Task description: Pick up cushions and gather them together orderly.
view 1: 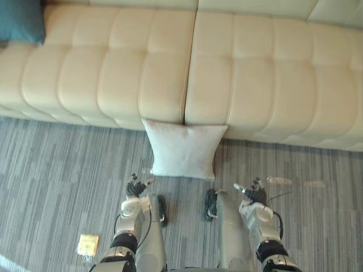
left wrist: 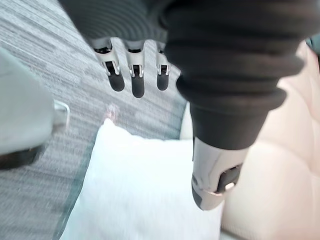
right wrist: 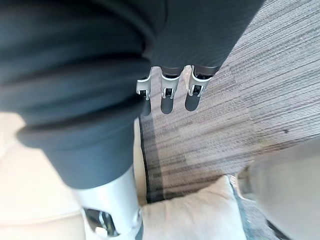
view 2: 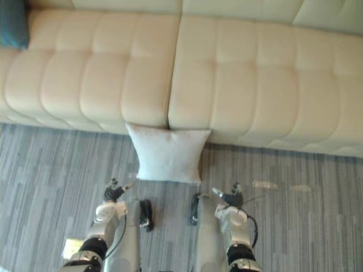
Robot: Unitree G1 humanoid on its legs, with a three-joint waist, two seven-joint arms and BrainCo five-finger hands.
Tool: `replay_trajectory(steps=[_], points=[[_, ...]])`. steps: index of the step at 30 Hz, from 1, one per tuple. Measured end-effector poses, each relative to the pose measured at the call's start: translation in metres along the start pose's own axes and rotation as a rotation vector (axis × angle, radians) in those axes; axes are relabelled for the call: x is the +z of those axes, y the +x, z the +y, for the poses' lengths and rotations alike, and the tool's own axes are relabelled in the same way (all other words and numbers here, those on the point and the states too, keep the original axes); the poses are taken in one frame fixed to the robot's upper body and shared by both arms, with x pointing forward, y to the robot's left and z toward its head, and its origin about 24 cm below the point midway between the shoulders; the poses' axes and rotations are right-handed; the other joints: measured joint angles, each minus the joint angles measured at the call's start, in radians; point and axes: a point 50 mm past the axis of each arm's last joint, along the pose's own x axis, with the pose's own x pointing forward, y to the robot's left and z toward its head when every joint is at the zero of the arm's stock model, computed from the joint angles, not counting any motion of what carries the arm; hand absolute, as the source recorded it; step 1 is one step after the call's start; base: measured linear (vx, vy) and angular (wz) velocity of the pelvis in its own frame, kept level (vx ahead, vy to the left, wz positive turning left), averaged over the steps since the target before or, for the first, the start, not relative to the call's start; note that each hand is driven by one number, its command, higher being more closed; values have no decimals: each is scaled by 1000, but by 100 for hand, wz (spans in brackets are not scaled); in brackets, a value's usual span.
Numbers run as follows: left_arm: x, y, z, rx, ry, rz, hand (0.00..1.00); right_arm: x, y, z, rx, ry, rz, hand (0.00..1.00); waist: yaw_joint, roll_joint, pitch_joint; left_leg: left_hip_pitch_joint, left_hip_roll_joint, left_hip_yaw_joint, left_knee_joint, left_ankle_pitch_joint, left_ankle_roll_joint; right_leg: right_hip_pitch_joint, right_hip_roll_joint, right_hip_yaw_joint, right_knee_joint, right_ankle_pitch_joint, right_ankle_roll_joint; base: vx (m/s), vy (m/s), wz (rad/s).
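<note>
You have the long cream sofa (view 1: pixel 187 62) running across the whole scene, with grey striped carpet floor (view 1: pixel 57 170) in front of it. By what shows here, the task has barely begun: nothing is gathered yet.

The white cushion (view 1: pixel 183 149) is on the floor, propped against the sofa's front edge right where the two seat sections meet. It is the one you would pick up first, and neither hand has it. The teal cushion (view 1: pixel 21 21) lies on the seat at the sofa's far left end, well apart from the white one, so the two are not yet together.

Your left hand (view 1: pixel 136 186) hangs low over the floor just short of the white cushion's near left corner; in its wrist view its fingers (left wrist: pixel 132 75) are straight and apart from the thumb, holding nothing. Your right hand (view 1: pixel 254 195) sits near the cushion's right corner, not touching it, and its fingers (right wrist: pixel 170 95) are likewise loose and empty.

A small yellow square (view 1: pixel 88 245) lies on the floor by your left side; it does not look like part of the job.

What is left, as I judge it: grasp the white cushion, lift it onto the seat, then bring it and the teal one side by side.
</note>
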Motion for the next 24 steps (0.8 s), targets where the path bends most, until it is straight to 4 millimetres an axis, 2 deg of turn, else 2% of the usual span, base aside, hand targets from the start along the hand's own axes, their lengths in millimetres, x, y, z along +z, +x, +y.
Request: replay_trajectory(steps=[2,6,7,11,13,14,18,24], points=[[21,6,0,15,-38,-64,0,28,8,8,9,57,-86,0,4,-1,8,-107,8,-10,43,7,-1,-100,0,-3,36,8,-9,-212,-34,7],[84,20,-10,-12,-91,-249,0,101,23,30,61,144,-288,0,10,-2,35,-309,13,-33,91,46,8,-289,0,-13,75,44,-15,-117,-42,7],[97,22,-12,-18,-97,-286,0,114,25,33,72,157,-318,0,10,-5,40,-338,13,-34,97,51,8,-319,0,-13,83,47,-17,-72,-48,8],[178,24,-18,-54,-120,-521,0,194,26,47,129,205,-518,0,15,-4,91,-480,16,-51,145,70,-2,-457,-1,-15,133,58,-29,-53,-33,5],[211,20,-22,-75,-113,-616,0,230,22,52,158,242,-605,0,16,-5,104,-545,16,-61,167,72,-3,-519,-4,-19,157,59,-29,-54,-23,10],[235,16,-30,-102,-102,-681,0,256,15,59,188,249,-671,0,16,-4,126,-581,16,-65,177,74,-4,-555,-7,-21,171,58,-29,-53,-15,11],[279,1,-61,-190,-69,-795,0,298,-3,88,280,261,-760,0,17,-3,145,-676,11,-74,182,86,-5,-644,-18,-31,183,59,-29,-43,8,10],[332,-36,-111,-329,-34,-952,0,337,-28,131,368,255,-814,0,20,-2,147,-781,-8,-89,176,102,-13,-746,-35,-40,196,62,-41,-19,23,16]])
